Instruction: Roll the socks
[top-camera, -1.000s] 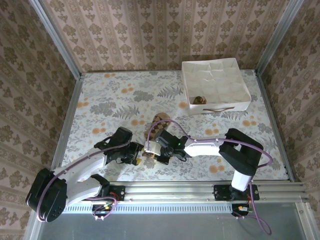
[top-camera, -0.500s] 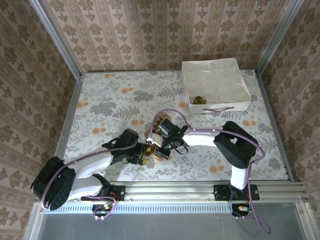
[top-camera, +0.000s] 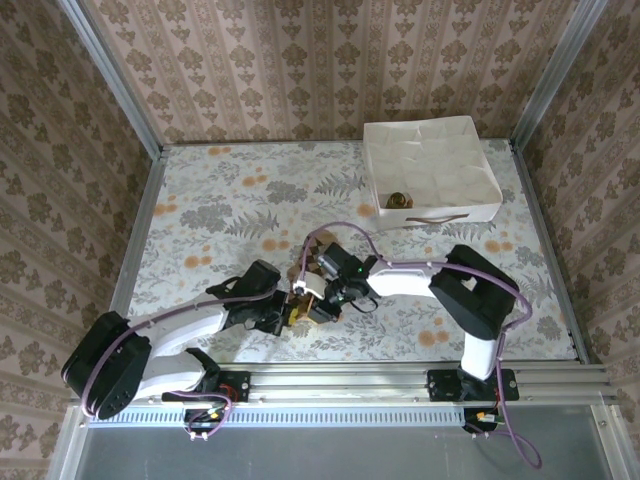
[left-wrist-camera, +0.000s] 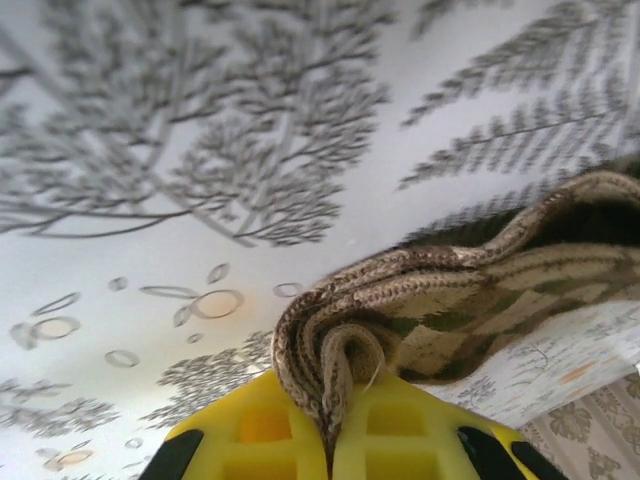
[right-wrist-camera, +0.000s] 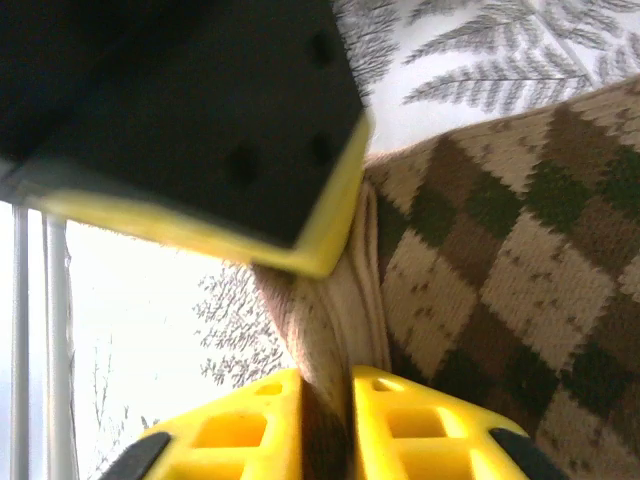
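While one small brownish bundle (top-camera: 397, 199) already sits in the near-left corner of the white box (top-camera: 440, 160) at the far right of the tabletop (top-camera: 220, 190), which reads as one sock rolled and put away, the argyle sock (left-wrist-camera: 470, 300) looks only partway through its own roll. It lies on the tabletop close to the near edge, where the two arms meet over it. The left claw (left-wrist-camera: 328, 445) is clenched on one end of the sock, with several layers of knit doubled over and pinched tight between its yellow fingers. The right claw (right-wrist-camera: 325, 400) comes in from the other side, just beside the left one, and has a cream-and-brown fold squeezed in the narrow gap between its own fingers, so it appears to be grasping the same sock. Beyond the gathered end, the right wrist view shows a broad stretch of diamond pattern lying flat and unrolled. By this judgement roughly half the job is done. What is left is to wind the flat length up into a bundle, secure it, and probably drop it in the box beside the first.
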